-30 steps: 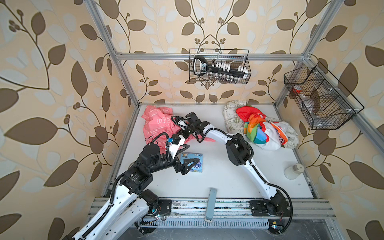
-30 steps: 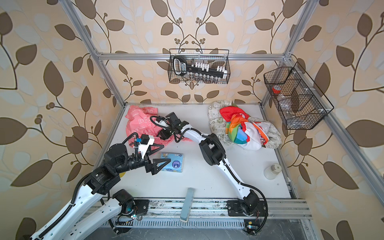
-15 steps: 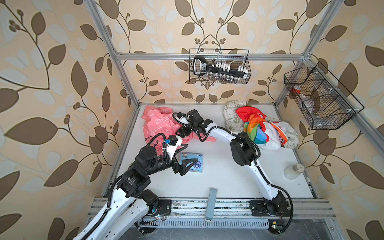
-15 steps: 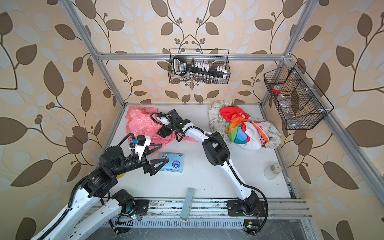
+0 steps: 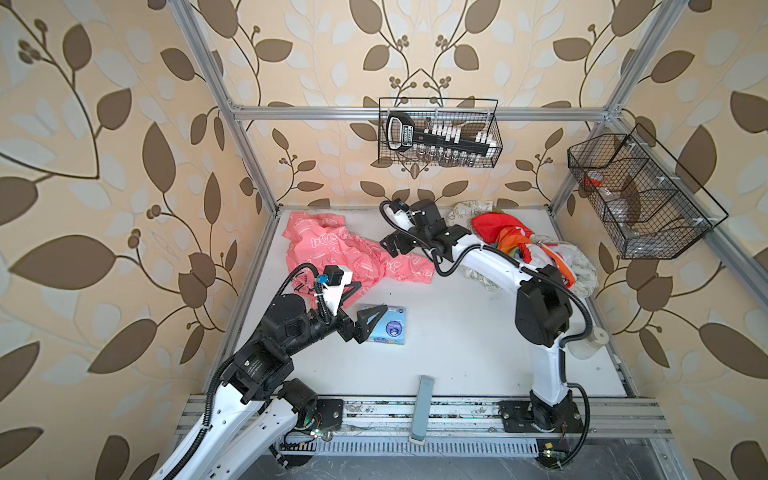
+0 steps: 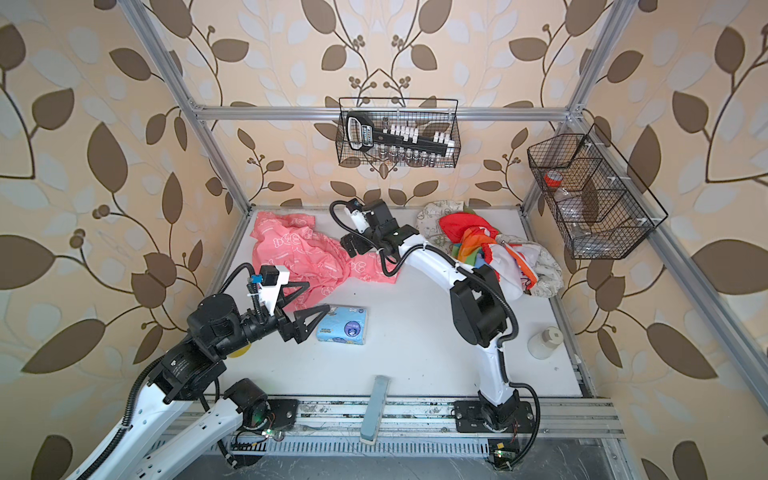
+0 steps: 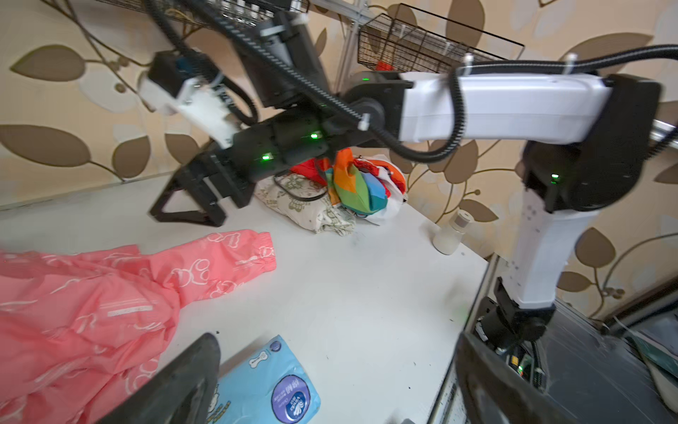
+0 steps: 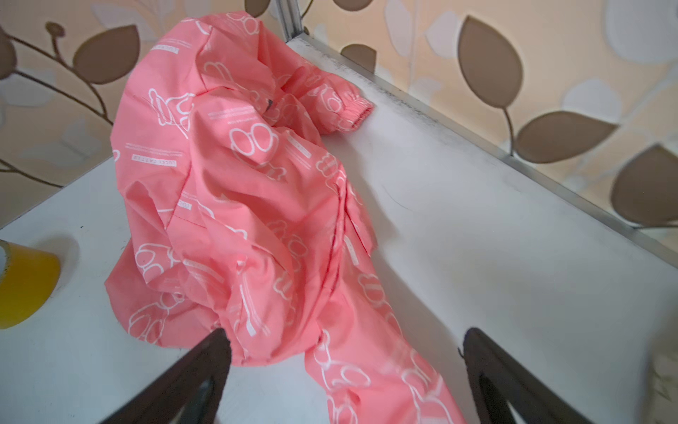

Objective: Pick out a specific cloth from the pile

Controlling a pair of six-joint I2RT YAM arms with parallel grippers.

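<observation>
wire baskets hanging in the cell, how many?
2. The back basket hangs at the rear, near the middle; the side basket hangs on the right. No others show in any view.

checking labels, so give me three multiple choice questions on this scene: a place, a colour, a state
1. Where does the pink jacket lie?
A) on the table, left of the pile, apart from it
B) on top of the pile
C) held up in the air

2. What colour is the tissue pack?
A) green
B) light blue
C) black

3. How is the right gripper?
A) shut on the jacket
B) shut on nothing
C) open, holding nothing

Key: 1 A, bare table shows between jacket and pile. 2 B, its wrapper is light blue. 3 C, its jaws stand wide apart above the jacket.
</observation>
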